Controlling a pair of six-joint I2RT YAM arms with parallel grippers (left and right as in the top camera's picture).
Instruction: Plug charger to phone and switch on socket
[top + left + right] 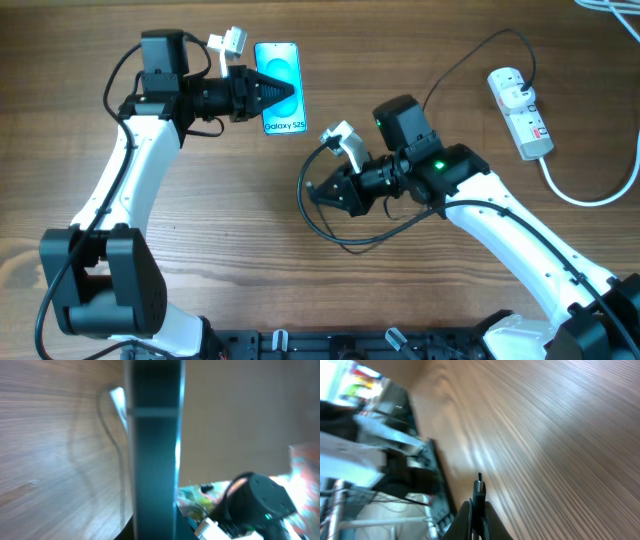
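The phone, teal-blue screen up with "Galaxy S25" at its near edge, is at the back left of the table. My left gripper is shut on it from the left. In the left wrist view the phone fills the centre as a dark teal band. My right gripper is shut on the charger's connector tip, which sticks out past the fingers, below and right of the phone and apart from it. The black charger cable loops back to a white plug head on the socket at the far right.
The socket's thick white cord curves off the right edge. Slack black cable lies on the wood under my right arm. The left arm spans the left side. A rail of fixtures runs along the near edge.
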